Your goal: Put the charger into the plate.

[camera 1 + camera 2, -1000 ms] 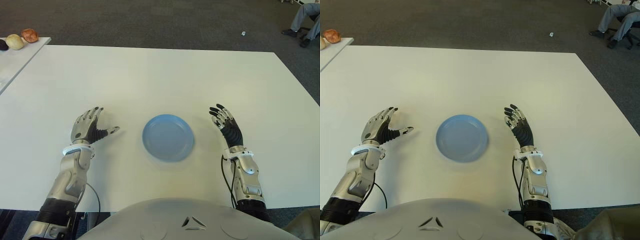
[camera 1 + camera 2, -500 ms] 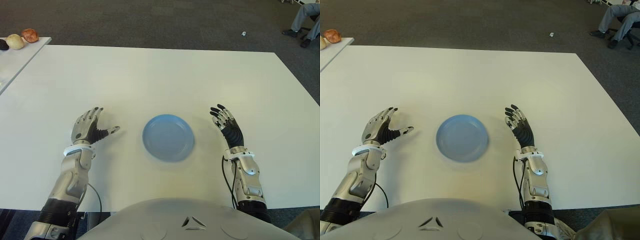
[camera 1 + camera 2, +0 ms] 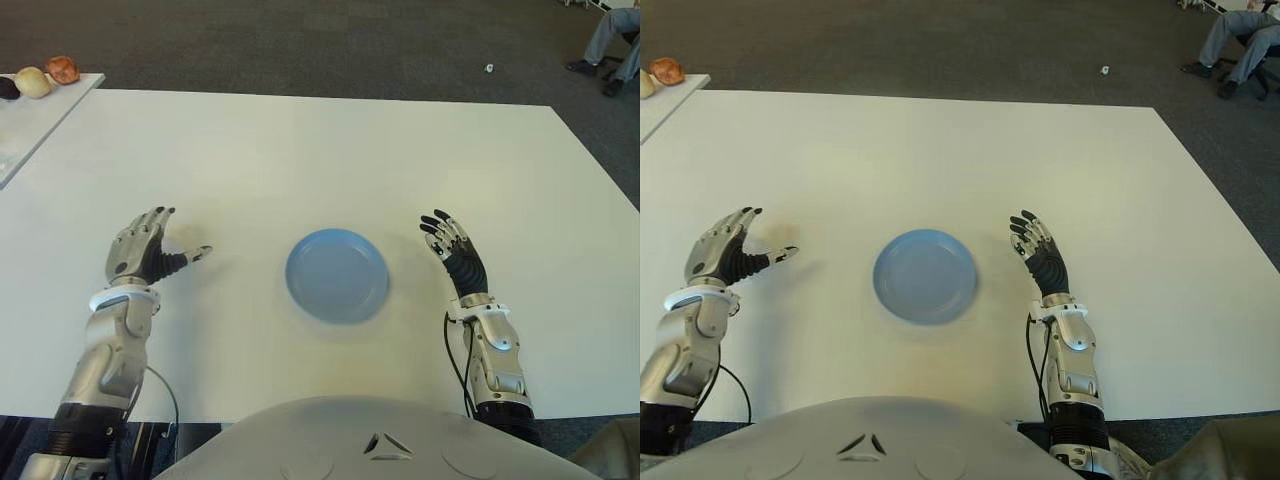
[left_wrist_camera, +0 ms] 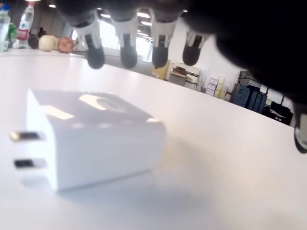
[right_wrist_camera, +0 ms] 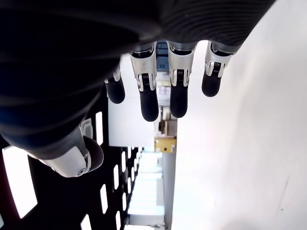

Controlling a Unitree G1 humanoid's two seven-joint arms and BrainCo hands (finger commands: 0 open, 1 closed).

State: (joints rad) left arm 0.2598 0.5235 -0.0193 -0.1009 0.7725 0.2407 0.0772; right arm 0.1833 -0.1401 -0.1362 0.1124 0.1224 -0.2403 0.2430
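A white cube charger [image 4: 91, 139] with two metal prongs lies on the white table [image 3: 330, 150], seen only in the left wrist view. My left hand [image 3: 150, 250] hovers just over it with its fingers [image 4: 128, 52] spread and holding nothing. In the eye views the charger cannot be made out by the hand. A round blue plate [image 3: 337, 274] with nothing on it sits at the table's middle, to the right of my left hand. My right hand [image 3: 452, 250] shows to the right of the plate, fingers relaxed and open.
A second table [image 3: 20, 125] at the far left carries some round food items [image 3: 33, 82]. A seated person's legs [image 3: 615, 40] show at the top right, on dark carpet. A small white object [image 3: 488, 68] lies on the floor beyond the table.
My left hand has shifted to the left, away from the plate, with its fingers still spread. The right hand and the plate have stayed put.
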